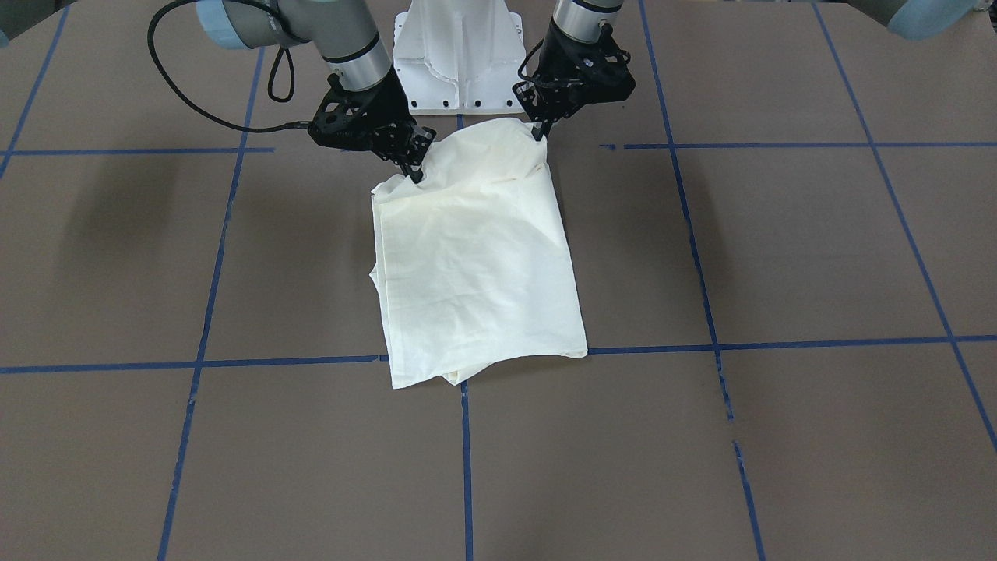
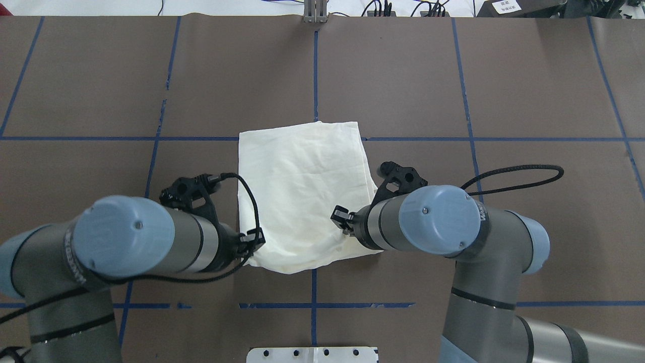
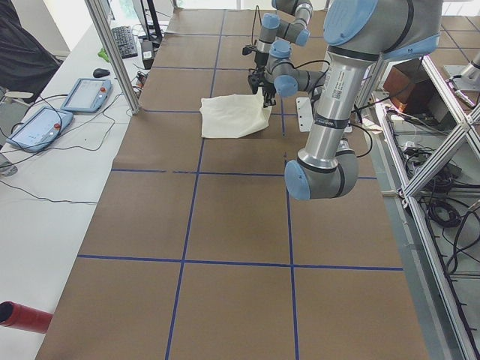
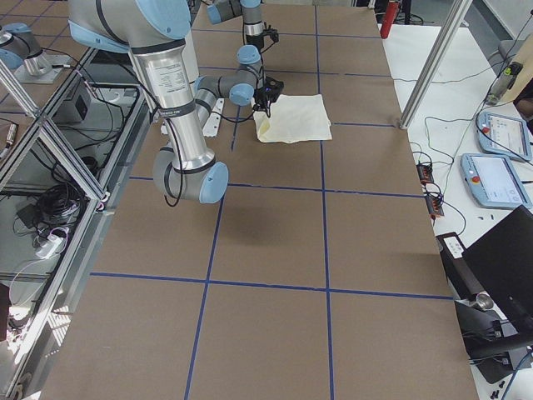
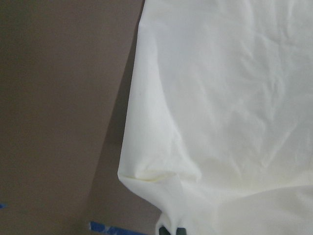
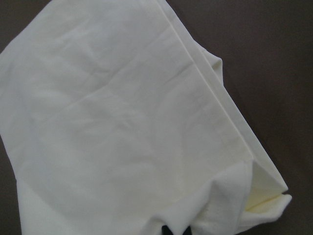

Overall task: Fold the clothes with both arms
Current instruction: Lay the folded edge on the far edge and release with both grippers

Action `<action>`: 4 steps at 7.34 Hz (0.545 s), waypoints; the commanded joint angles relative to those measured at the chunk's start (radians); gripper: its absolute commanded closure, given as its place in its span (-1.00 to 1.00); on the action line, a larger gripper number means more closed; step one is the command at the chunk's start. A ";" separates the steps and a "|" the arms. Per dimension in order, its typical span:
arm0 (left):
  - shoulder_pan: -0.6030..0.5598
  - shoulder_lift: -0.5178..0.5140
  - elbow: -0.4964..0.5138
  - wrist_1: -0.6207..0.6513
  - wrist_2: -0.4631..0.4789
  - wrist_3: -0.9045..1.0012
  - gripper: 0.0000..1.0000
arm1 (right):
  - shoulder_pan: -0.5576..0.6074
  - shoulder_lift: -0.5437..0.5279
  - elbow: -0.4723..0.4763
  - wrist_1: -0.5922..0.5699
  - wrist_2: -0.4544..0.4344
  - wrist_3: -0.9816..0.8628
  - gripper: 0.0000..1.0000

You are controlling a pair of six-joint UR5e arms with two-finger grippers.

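The clothes are one pale cream T-shirt [image 1: 475,265], folded into a rough rectangle with its plain side up, lying mid-table [image 2: 302,191]. No print shows. My left gripper [image 1: 537,134] is shut on the shirt's near corner on my left side, and the cloth [image 5: 220,98] rises into its fingertips at the bottom of the left wrist view. My right gripper [image 1: 415,173] is shut on the other near corner, where the layered hem [image 6: 230,137] bunches toward the fingers. The near edge is lifted a little, and the far edge rests on the table.
The white pedestal base [image 1: 458,58] stands just behind the grippers. Blue tape lines [image 1: 466,436] grid the brown table. Beyond the far table edge a white bench carries control tablets [image 3: 36,126], a keyboard [image 3: 124,41] and an aluminium post [image 3: 112,52].
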 commanded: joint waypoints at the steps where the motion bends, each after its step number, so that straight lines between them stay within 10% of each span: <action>1: -0.112 -0.036 0.100 -0.045 -0.024 0.060 1.00 | 0.097 0.081 -0.150 0.076 0.043 -0.005 1.00; 4: -0.184 -0.077 0.270 -0.176 -0.030 0.071 1.00 | 0.159 0.176 -0.352 0.182 0.050 -0.005 1.00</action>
